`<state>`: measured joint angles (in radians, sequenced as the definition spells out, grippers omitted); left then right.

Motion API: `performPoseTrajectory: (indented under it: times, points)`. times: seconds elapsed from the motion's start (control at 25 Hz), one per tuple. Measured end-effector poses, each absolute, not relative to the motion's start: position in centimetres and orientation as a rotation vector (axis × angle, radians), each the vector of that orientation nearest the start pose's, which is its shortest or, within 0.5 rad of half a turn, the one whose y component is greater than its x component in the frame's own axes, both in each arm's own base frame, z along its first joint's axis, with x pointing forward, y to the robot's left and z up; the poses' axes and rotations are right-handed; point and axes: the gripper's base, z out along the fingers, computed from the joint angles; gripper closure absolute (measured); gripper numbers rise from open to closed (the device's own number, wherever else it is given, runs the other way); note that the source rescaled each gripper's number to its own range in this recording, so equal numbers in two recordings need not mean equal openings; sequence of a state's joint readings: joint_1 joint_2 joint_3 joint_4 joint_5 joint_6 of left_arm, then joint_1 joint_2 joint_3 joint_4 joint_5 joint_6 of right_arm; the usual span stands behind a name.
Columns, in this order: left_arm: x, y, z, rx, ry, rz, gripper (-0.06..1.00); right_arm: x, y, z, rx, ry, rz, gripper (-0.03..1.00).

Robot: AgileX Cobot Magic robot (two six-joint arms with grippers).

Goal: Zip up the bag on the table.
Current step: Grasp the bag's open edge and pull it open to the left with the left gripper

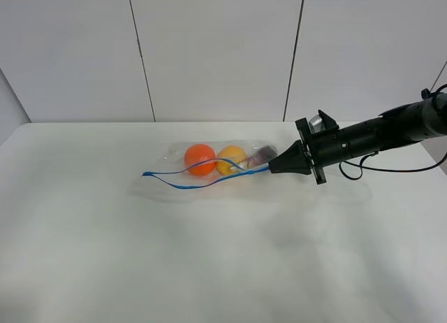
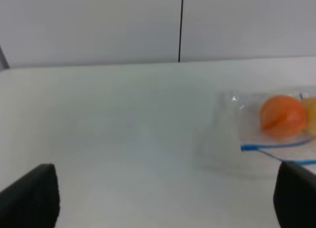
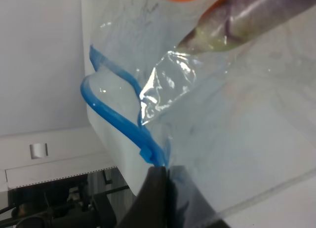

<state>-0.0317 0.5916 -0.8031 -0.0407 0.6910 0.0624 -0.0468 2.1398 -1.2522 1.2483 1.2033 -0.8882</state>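
Your bag (image 1: 209,162) lies flat on the table (image 1: 209,267), a little right of centre and towards the far side, its blue zipper strip (image 1: 185,185) along the near edge. The strip's two tracks wave apart for most of their length, so the mouth is open. An orange fruit (image 1: 200,159), a yellow fruit (image 1: 231,159) and a purple eggplant (image 1: 262,155) sit side by side inside.

Treat it as light, limp and slippery: the film will crumple and slide on the smooth top rather than resist a pull, and the round fruit can roll and bulge the mouth. Only the strip has stiffness enough to grasp, so take it at its ends. The right gripper (image 1: 274,168) is at the strip's right end, fingers pressed together. In the close wrist view they seem to pinch the blue strip where the tracks meet, though the tips are partly out of frame. The left gripper (image 2: 165,193) hangs well apart from the bag, on the side of its orange-fruit end, fingers spread wide, holding nothing.

Anchor the left end before you run along the strip. Open table lies on every side, most of it near and to the left; the far edge by the wall (image 1: 209,50) is closest.
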Motion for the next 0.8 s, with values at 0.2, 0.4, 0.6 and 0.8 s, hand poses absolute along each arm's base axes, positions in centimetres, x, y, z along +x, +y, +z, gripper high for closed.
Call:
performPoseTrajectory:
  times: [0.2, 0.4, 0.6, 0.8]
  points:
    - [17.2, -0.7, 37.7, 0.097, 1.998, -0.008, -0.05, 38.2, 6.3, 13.3, -0.094, 2.585, 1.548, 0.97]
    - [22.4, -0.9, 37.4, 0.127, 1.986, 0.018, -0.05, 38.1, 6.2, 13.3, -0.1, 2.591, 1.544, 0.97]
    - [26.1, -0.8, 35.6, 0.362, 1.952, 0.205, -0.05, 38.1, 6.2, 13.3, -0.101, 2.592, 1.543, 0.97]
    - [28.1, -0.9, 34.0, 0.769, 1.881, 0.477, -0.05, 38.1, 6.2, 13.3, -0.102, 2.593, 1.543, 0.97]
